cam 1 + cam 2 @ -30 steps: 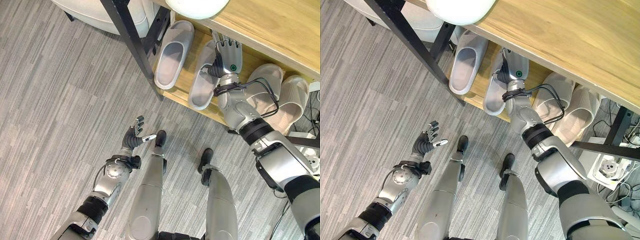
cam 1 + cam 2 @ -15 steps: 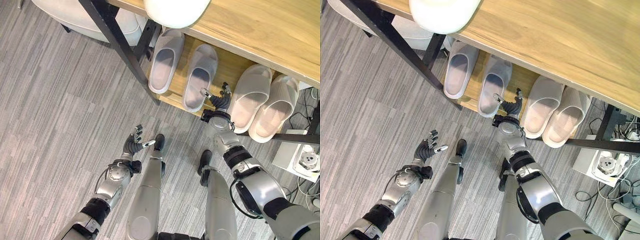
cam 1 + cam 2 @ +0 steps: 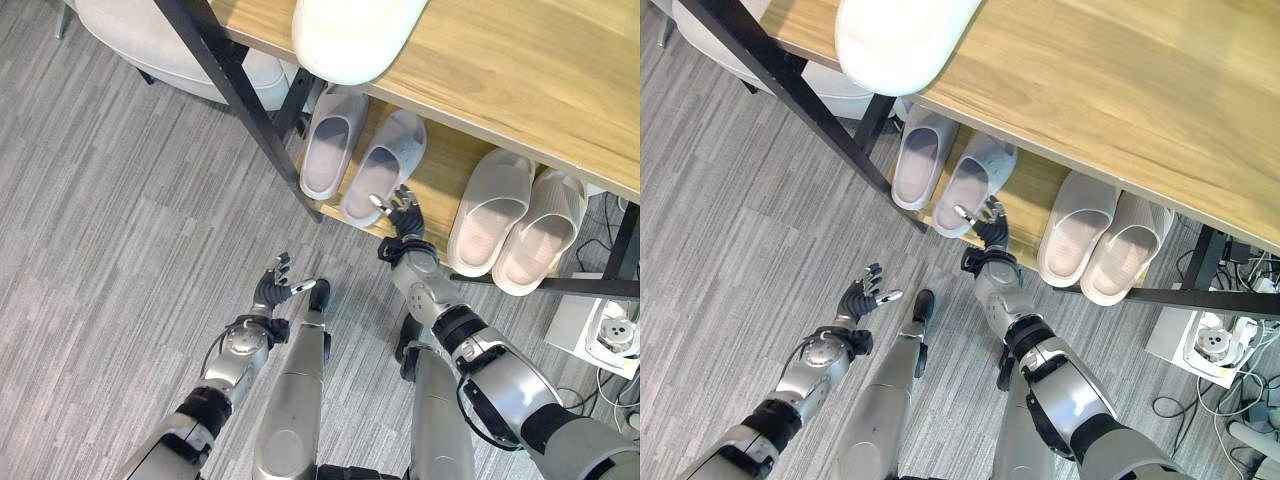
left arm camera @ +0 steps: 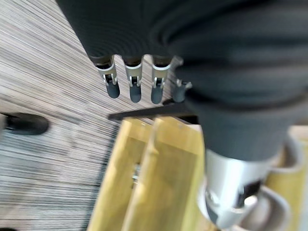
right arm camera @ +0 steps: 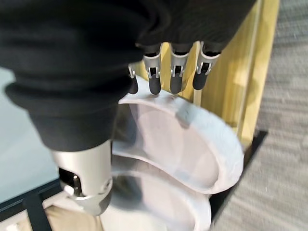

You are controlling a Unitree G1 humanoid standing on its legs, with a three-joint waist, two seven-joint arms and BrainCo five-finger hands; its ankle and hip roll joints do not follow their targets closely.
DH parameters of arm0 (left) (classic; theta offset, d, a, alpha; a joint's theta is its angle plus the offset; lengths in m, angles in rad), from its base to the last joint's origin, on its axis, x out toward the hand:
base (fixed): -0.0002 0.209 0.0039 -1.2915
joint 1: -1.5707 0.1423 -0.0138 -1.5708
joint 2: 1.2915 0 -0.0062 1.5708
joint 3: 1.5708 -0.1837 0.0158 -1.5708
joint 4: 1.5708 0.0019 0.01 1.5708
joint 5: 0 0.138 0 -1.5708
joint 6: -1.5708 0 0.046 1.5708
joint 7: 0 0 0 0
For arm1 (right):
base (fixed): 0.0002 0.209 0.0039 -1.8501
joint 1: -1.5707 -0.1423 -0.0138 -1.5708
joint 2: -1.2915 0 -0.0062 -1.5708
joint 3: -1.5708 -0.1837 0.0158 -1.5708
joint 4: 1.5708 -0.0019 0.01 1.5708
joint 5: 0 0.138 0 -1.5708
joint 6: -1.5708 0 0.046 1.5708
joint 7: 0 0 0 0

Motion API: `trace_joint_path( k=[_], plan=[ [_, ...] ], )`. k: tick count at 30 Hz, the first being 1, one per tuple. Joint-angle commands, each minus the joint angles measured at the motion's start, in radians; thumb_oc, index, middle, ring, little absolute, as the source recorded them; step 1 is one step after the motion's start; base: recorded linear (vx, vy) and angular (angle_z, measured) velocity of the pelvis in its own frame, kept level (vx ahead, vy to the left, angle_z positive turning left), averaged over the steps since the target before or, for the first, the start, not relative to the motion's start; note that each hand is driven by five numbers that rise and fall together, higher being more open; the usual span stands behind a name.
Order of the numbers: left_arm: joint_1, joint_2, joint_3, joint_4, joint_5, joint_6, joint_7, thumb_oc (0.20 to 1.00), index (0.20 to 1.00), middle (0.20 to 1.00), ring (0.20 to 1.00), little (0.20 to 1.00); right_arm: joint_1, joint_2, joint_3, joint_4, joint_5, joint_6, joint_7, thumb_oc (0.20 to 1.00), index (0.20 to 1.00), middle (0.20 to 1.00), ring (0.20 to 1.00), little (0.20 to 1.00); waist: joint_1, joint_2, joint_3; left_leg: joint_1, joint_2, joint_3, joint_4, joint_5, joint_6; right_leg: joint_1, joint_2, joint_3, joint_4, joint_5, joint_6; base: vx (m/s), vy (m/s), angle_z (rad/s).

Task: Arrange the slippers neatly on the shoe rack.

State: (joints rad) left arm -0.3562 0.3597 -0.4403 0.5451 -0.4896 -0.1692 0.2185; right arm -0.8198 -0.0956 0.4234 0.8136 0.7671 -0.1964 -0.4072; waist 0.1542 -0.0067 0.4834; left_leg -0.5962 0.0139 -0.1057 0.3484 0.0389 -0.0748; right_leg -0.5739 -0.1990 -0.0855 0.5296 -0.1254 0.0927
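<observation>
Two pairs of pale slippers lie on the shoe rack's lower wooden shelf (image 3: pixel 443 172). The left pair is a straight slipper (image 3: pixel 330 155) and a slightly angled one (image 3: pixel 385 165). The right pair (image 3: pixel 490 210) (image 3: pixel 545 235) lies side by side. My right hand (image 3: pixel 402 224) is open with spread fingers, at the shelf's front edge by the angled slipper's heel. The right wrist view shows its straight fingers (image 5: pixel 174 79) just above that slipper (image 5: pixel 197 149). My left hand (image 3: pixel 270 298) hangs open over the floor, holding nothing.
A black slanted frame leg (image 3: pixel 238 95) stands left of the slippers. The wooden top board (image 3: pixel 530 60) overhangs the shelf, with a white rounded object (image 3: pixel 355 35) on it. A white cushioned seat (image 3: pixel 150 40) is at the far left, a power strip (image 3: pixel 612 335) at the right.
My right hand has drawn back from deep in the shelf, off the second slipper, to the rack's front edge. The camera has shifted. The left hand has barely moved.
</observation>
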Motion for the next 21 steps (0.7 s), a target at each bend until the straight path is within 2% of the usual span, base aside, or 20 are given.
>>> trace_joint_path(
  k=[1,13,17,21],
  plan=[
    [-0.019,0.012,-0.02,-0.018,0.032,-0.035,0.006,1.0,1.0,1.0,1.0,1.0,-0.022,-0.018,-0.025,-0.057,0.005,-0.027,0.036,1.0,1.0,1.0,1.0,1.0,0.021,0.017,0.003,-0.003,0.011,-0.037,0.047,-0.149,0.012,0.067,-0.008,0.016,-0.104,-0.02,0.023,0.0,0.0,0.0],
    [0.007,0.026,-0.003,-0.028,0.022,-0.042,-0.006,1.0,1.0,1.0,1.0,1.0,-0.02,-0.068,-0.021,-0.084,-0.066,-0.003,0.046,1.0,1.0,1.0,1.0,1.0,0.026,0.001,0.004,0.038,0.017,-0.034,0.032,-0.149,0.008,0.113,-0.007,0.015,-0.133,-0.011,0.025,0.0,0.0,0.0],
    [0.032,0.025,0.016,-0.026,0.029,-0.038,-0.015,1.0,1.0,1.0,1.0,1.0,0.058,-0.087,-0.009,-0.122,-0.15,0.018,0.05,1.0,1.0,1.0,1.0,1.0,0.018,-0.008,-0.003,0.07,0.021,-0.031,-0.001,-0.142,0.005,0.141,-0.003,0.013,-0.163,-0.001,0.028,0.03,-0.017,0.04],
    [0.086,0.004,0.05,0.001,0.034,-0.03,-0.023,1.0,1.0,1.0,1.0,1.0,0.273,-0.091,0.015,-0.206,-0.261,0.047,0.085,1.0,1.0,1.0,1.0,1.0,-0.003,-0.024,-0.043,0.161,0.036,-0.015,-0.112,-0.109,-0.001,0.218,0.006,0.006,-0.266,0.033,0.038,0.07,-0.049,-0.09]
  ],
)
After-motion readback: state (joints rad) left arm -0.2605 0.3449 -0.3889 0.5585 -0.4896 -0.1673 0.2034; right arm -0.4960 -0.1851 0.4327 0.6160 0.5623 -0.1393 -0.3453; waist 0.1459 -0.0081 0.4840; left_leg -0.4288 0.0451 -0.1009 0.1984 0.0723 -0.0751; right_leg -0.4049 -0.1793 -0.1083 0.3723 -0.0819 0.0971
